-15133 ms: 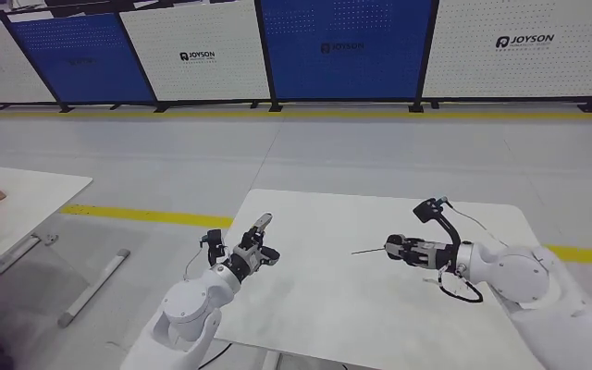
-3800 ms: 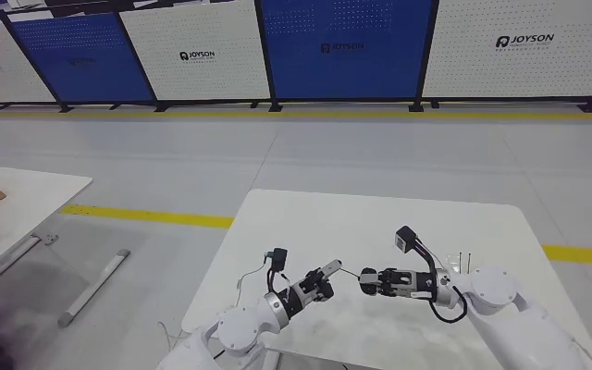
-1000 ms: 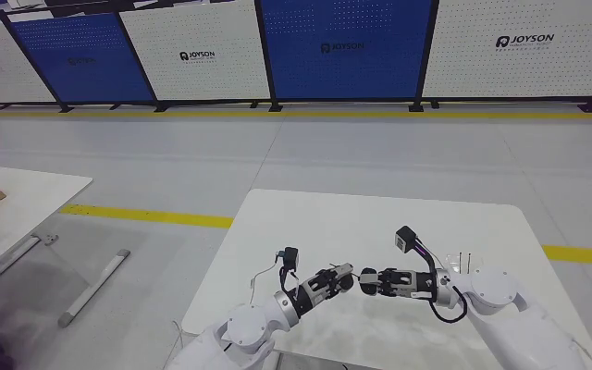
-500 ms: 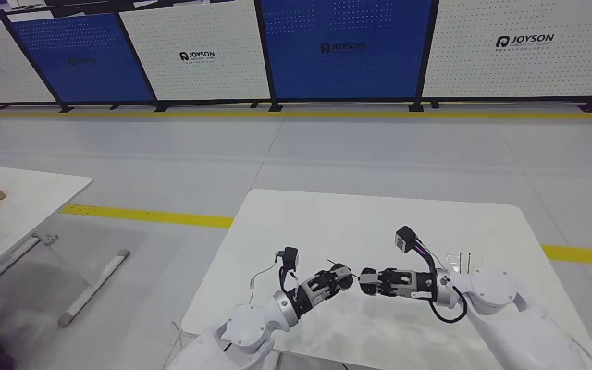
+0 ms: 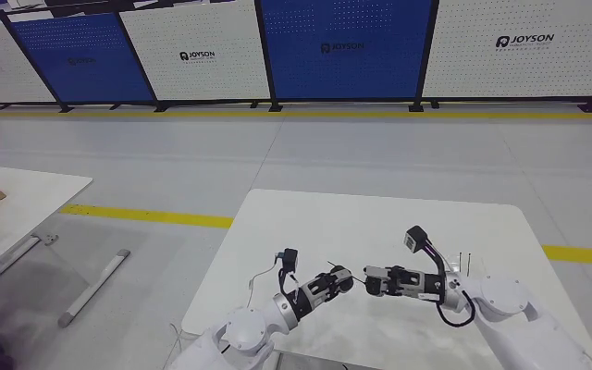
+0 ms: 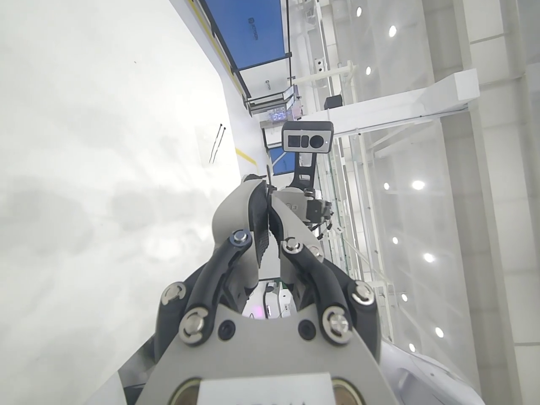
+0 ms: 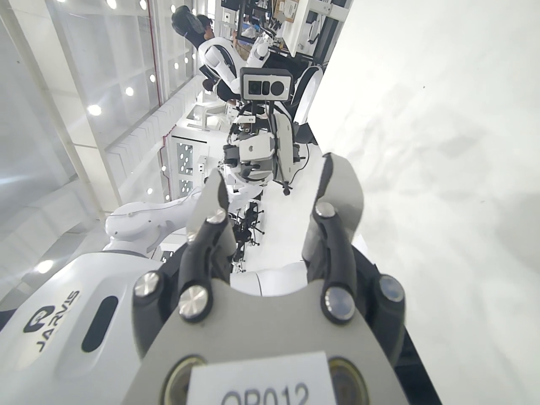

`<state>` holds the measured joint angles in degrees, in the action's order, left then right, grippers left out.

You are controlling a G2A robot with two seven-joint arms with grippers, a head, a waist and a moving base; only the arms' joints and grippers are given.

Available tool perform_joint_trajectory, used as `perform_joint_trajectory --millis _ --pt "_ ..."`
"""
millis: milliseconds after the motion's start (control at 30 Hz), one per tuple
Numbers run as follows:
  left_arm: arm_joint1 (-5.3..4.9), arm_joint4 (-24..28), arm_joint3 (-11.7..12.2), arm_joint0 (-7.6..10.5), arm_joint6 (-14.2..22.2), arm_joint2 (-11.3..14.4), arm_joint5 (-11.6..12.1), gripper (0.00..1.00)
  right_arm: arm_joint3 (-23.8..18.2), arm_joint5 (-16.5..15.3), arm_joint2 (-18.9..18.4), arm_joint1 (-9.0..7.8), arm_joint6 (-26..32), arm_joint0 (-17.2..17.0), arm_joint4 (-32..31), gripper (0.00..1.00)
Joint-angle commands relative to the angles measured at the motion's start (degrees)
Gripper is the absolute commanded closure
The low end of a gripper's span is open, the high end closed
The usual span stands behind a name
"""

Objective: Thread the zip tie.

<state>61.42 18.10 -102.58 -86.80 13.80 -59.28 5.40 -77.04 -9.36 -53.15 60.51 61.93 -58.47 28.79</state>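
In the top view my left gripper (image 5: pixel 340 278) hangs over the near middle of the white table (image 5: pixel 370 222), shut on a thin black zip tie (image 5: pixel 330 265) whose free end sticks out toward the back left. In the left wrist view the fingers (image 6: pixel 240 212) are pressed together around a dark strip, and the gripper (image 6: pixel 265 189) faces the other arm. My right gripper (image 5: pixel 371 281) stands a short gap to the right of the left one, level with it. Its fingers (image 7: pixel 337 187) are spread wide, and the gripper (image 7: pixel 274 187) holds nothing.
Two spare black zip ties (image 5: pixel 460 260) lie near the table's right edge, also seen as spare ties (image 6: pixel 217 149) in the left wrist view. A second white table (image 5: pixel 37 199) stands at the far left across the floor.
The two grippers were together at the zip tie; the right arm has now drawn back a little to the right, leaving a gap. The left gripper keeps the tie.
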Motion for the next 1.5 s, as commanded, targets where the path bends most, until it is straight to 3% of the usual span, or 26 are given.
perform_joint_trajectory --millis 0,167,633,700,900,967,1100,1167,1467 --pt "0.02 0.08 -0.03 -0.33 -0.47 -0.17 -0.05 1.0 -0.32 -0.57 -1.17 -0.27 -0.16 -0.95 0.28 0.0" --pt "0.12 2.22 0.86 -0.89 -0.82 -1.01 0.33 1.0 -0.89 -4.38 -4.14 -0.83 -0.74 -3.82 2.08 0.0" --pt "0.14 2.27 0.85 -0.87 -0.94 -1.02 0.37 1.0 -0.89 -4.38 -4.14 -0.83 -0.74 -3.82 2.08 0.0" --pt "0.28 3.26 0.56 -0.68 -1.56 -1.3 1.32 1.0 -0.89 -4.38 -4.14 -0.83 -0.74 -3.82 2.08 0.0" --pt "0.06 8.39 -3.65 -2.72 -0.29 -5.17 7.94 1.0 -0.89 -4.38 -4.14 -0.83 -0.74 -3.82 2.08 0.0" --pt "-0.18 9.59 -6.18 -4.6 0.62 -7.02 10.69 1.0 -0.89 -4.38 -4.14 -0.83 -0.74 -3.82 2.08 0.0" --pt "-0.63 12.0 -10.88 -8.2 2.6 -10.44 14.01 1.0 -0.89 -4.38 -4.14 -0.83 -0.74 -3.82 2.08 0.0" --pt "-0.72 11.61 -12.23 -9.55 2.14 -11.84 14.08 1.0 -0.89 -4.38 -4.14 -0.83 -0.74 -3.82 2.08 0.0" --pt "-0.72 11.61 -12.23 -9.55 2.14 -11.84 14.08 1.0 -0.89 -4.38 -4.14 -0.83 -0.74 -3.82 2.08 0.0"
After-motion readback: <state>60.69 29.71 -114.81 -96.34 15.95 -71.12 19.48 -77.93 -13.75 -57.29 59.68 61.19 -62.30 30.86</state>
